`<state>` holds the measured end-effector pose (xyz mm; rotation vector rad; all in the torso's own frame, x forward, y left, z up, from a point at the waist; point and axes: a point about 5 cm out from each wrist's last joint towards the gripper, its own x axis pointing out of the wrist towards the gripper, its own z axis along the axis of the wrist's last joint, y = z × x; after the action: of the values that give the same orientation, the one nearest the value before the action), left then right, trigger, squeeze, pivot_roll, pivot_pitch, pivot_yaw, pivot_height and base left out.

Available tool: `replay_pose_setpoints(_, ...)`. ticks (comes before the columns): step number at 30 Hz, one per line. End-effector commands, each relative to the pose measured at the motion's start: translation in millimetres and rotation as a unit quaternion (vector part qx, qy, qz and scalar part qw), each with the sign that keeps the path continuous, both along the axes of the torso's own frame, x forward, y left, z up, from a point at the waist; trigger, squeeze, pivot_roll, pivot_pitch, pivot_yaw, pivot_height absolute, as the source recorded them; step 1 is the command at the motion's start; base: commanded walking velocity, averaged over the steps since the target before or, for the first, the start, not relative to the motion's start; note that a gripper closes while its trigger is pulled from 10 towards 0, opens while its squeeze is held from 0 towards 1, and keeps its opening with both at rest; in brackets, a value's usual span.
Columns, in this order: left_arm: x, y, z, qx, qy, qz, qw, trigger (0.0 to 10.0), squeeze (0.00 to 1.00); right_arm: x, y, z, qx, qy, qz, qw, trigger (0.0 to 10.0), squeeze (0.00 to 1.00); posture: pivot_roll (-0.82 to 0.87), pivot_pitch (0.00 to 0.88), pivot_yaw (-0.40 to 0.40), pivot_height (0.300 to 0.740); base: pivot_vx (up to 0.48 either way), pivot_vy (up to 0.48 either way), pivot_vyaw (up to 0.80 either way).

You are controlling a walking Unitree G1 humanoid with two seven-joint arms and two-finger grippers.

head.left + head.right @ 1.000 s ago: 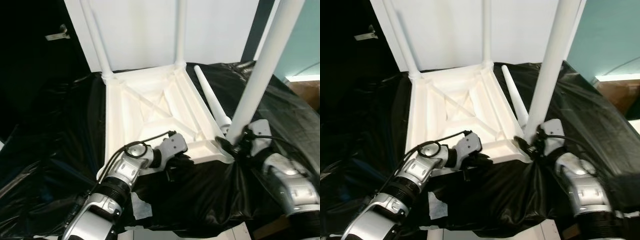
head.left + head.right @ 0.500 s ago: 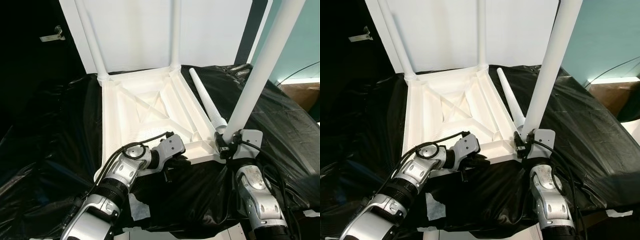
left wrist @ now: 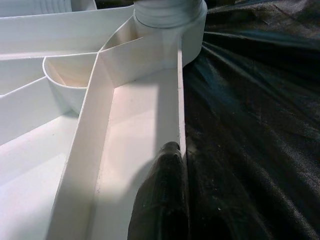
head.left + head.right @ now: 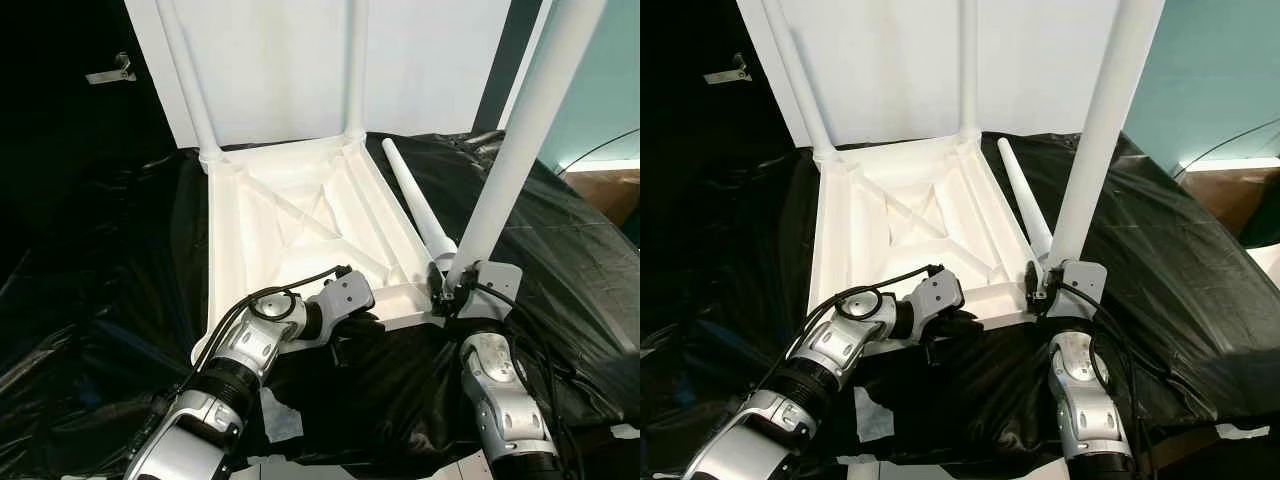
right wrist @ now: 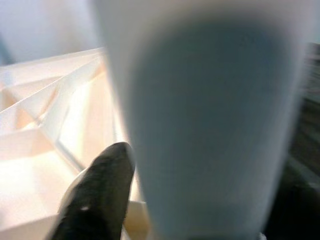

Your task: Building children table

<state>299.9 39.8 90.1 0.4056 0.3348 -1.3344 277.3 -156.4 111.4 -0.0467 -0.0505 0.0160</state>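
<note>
- The right gripper (image 4: pixel 447 292) sat at lower right of the head view, its jaws clamped around the foot of a white leg (image 4: pixel 520 140); the right wrist view showed one black finger (image 5: pixel 95 192) pressed against that leg's side.
- The held leg's long axis ran steeply up from the jaws toward the upper right of the frame, leaning slightly, with its base at the near right corner of the upturned tabletop (image 4: pixel 290 225).
- The left gripper (image 4: pixel 350 335) was at lower centre, on the tabletop's near edge; in the left wrist view one finger (image 3: pixel 162 200) lay along the rim, but I cannot tell whether those jaws were clenched.
- Two more legs, one (image 4: pixel 188 75) at upper left and one (image 4: pixel 355 65) at upper centre, stood in the far corners.
- A loose leg (image 4: pixel 415 205) lay on the black sheet (image 4: pixel 100 260) just beside the tabletop's right rim, pointing away, nearer the right arm.
</note>
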Motion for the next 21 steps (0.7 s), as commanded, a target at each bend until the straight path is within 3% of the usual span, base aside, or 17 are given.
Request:
replay_pose_setpoints(1,-34.5,11.2,-61.3,0.048,0.125,0.021,0.991,10.0,0.00,-1.1,21.1,0.5,-0.010,-0.006,0.071,0.997,10.0,1.00,-0.08,0.000,-0.039,0.740,0.000,0.000,0.00)
replay_pose_setpoints(2,-34.7,11.2,-61.4,0.049,0.125,0.020,0.991,10.0,0.00,-2.0,20.7,-0.7,-0.015,-0.003,0.087,0.996,10.0,0.00,-0.08,0.000,-0.038,0.740,0.000,0.000,0.00)
replay_pose_setpoints(10,-35.9,11.8,-62.9,0.056,0.124,0.014,0.991,10.0,0.00,-1.9,2.4,-1.5,-0.031,0.020,0.155,0.987,10.0,0.00,-0.10,0.000,-0.032,0.740,0.000,0.000,0.00)
replay_pose_setpoints(14,-36.6,11.5,-63.6,0.059,0.124,0.008,0.991,10.0,0.00,0.4,-21.6,0.9,-0.062,0.056,0.217,0.973,10.0,0.00,-0.10,0.000,-0.032,0.740,0.000,0.000,0.00)
replay_pose_setpoints(21,-37.0,11.2,-63.9,0.060,0.124,0.007,0.990,10.0,0.00,-0.2,-37.2,3.0,-0.090,0.082,0.259,0.958,10.0,0.00,-0.10,0.000,-0.033,0.740,0.000,0.000,0.00)
